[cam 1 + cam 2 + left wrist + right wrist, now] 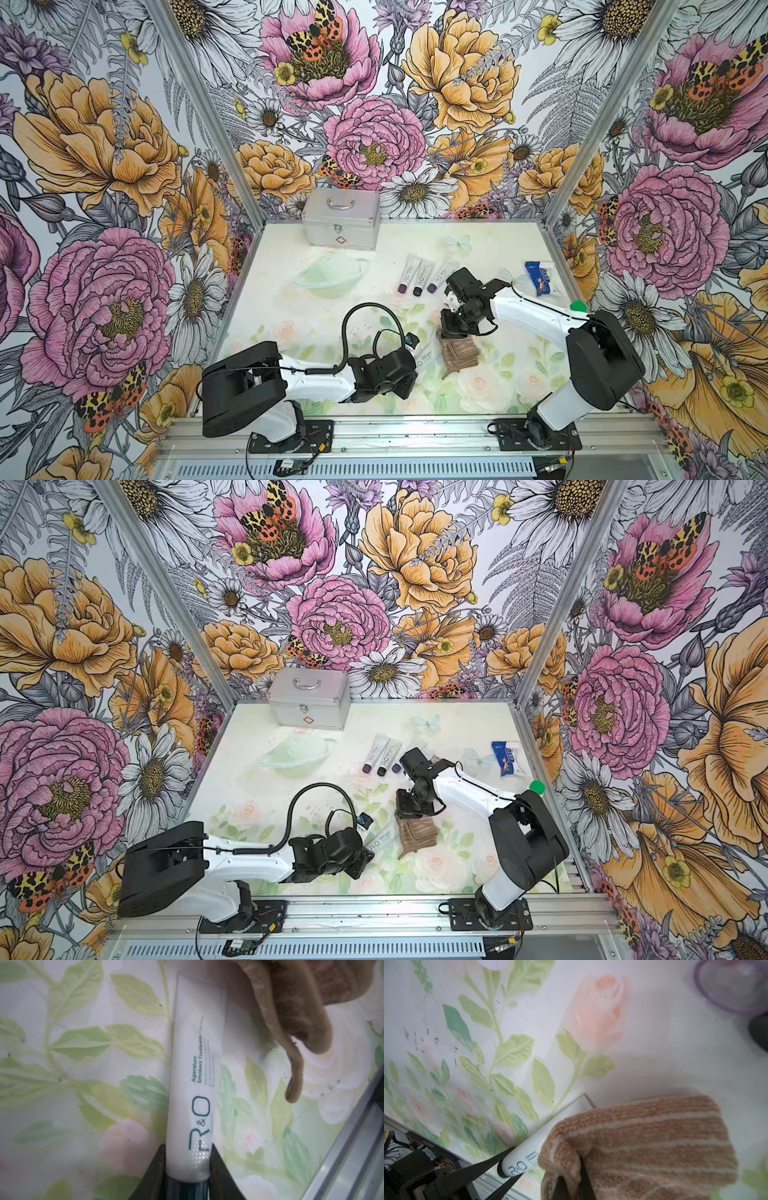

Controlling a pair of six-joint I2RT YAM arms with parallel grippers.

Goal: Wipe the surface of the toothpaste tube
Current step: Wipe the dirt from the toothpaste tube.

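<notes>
A white toothpaste tube (pixel 195 1064) with a dark cap lies low over the flowered table, and my left gripper (pixel 188 1147) is shut on its cap end. In both top views only a short piece of the tube (pixel 426 356) (pixel 380 839) shows past the left gripper (pixel 409 365). My right gripper (pixel 572 1169) is shut on a brown striped cloth (pixel 643 1147). The cloth (pixel 459 353) hangs below the right gripper (pixel 451 332) and is beside the tube's (pixel 527 1155) flat end. The left fingers (pixel 488 1165) show clamping the cap end.
Three more tubes (pixel 417 276) lie side by side at the back, beside the right arm's wrist. A metal case (pixel 340 218) stands at the far edge, a pale green cup printed on the table cover in front of it, a blue packet (pixel 540 278) at right. A metal rail (pixel 342 1147) borders the front.
</notes>
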